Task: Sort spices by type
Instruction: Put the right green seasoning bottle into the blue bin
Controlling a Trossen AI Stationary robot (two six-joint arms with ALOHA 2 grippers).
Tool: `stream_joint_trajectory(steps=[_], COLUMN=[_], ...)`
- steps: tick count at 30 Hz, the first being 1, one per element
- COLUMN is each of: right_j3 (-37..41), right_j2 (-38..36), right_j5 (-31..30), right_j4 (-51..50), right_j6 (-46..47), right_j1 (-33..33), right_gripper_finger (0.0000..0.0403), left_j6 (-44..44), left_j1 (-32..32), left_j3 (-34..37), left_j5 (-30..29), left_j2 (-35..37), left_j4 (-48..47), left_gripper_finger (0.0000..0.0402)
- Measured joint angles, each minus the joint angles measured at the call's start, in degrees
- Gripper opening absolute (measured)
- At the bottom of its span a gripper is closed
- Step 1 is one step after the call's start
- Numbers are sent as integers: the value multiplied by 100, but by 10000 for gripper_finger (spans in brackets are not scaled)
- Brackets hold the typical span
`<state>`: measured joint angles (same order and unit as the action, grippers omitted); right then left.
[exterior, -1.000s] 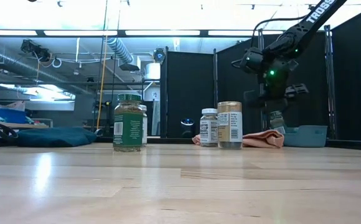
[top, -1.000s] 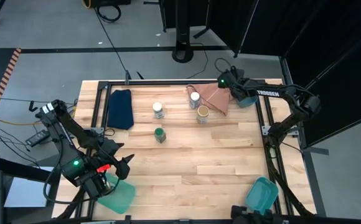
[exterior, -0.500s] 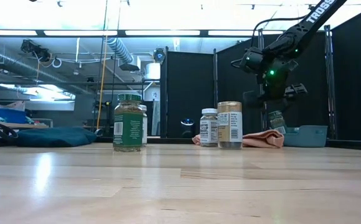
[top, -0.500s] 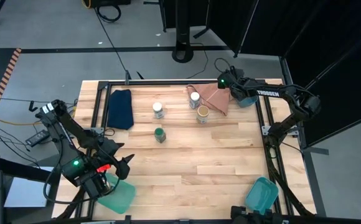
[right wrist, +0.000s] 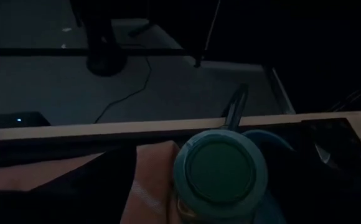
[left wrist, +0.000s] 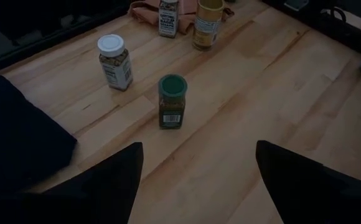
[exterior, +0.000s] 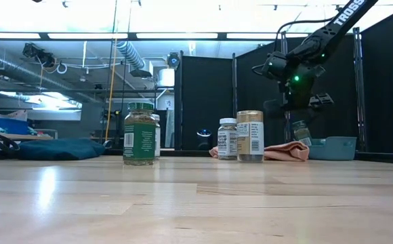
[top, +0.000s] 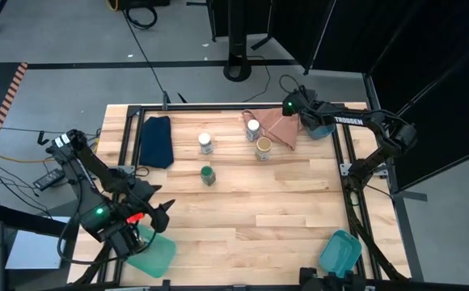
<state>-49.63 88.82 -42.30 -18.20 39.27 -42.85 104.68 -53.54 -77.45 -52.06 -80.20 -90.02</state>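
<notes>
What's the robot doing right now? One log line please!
right gripper: above far teal bin, green-lid jar just under it | left gripper: open, idle at near-left corner

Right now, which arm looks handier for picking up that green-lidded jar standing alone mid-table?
Probably the left. The left gripper is open and faces the green-lidded jar across bare wood, while the right gripper hangs over the teal bin at the far corner.

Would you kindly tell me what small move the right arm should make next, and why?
Probably raise the right gripper straight up, clear of the small green-lidded spice jar beneath it at the teal plastic bin; another green-lidded jar waits on the table.
</notes>
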Motion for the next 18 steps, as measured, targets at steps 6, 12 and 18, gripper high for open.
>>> stream_joint_trajectory(steps=[6, 12, 18], right_j3=[0, 0, 0], right_j2=[0, -197, -556], right_j5=[0, -64, -150], right_j4=[9, 21, 215], right_j6=[-285, -394, -666], right_j1=[0, -4, -55], right_gripper_finger=[350, 350, 350], left_j6=[-118, -120, -120], left_j1=[93, 101, 101], left_j3=[1, 0, 0], left_j5=[-2, -2, -2], left_j2=[-1, 0, 0], left_j4=[0, 0, 0], left_gripper_finger=[316, 316, 316])
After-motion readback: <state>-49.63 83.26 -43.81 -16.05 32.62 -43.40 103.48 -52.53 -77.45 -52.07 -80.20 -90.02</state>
